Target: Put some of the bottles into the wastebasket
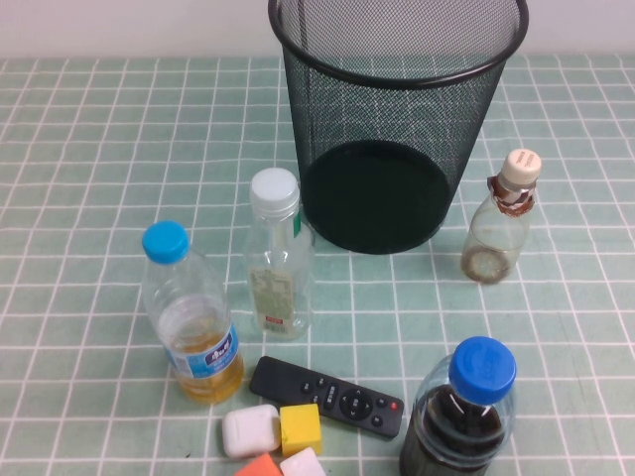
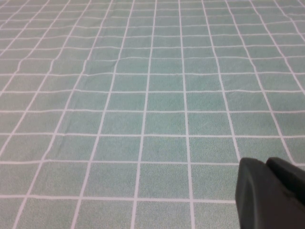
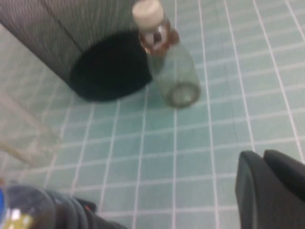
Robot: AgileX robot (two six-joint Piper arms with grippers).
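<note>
High view: squat bottle (image 1: 501, 220) clear, beige-capped; left claw (image 2: 267, 193), right claw (image 3: 267, 191) closed.

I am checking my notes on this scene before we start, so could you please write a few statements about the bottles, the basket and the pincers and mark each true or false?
1. The wastebasket stands upright and holds no bottle. True.
2. The squat beige-capped bottle lies on its side. False: it stands upright, to the right of the basket.
3. The white-capped bottle stands between the yellow-liquid bottle and the basket. True.
4. The right pincer grips the beige-capped bottle. False: it is shut and apart from it, holding nothing.
5. The left pincer is shut over bare tablecloth. True.
6. The remote control lies inside the basket. False: it lies on the table near the front.
</note>
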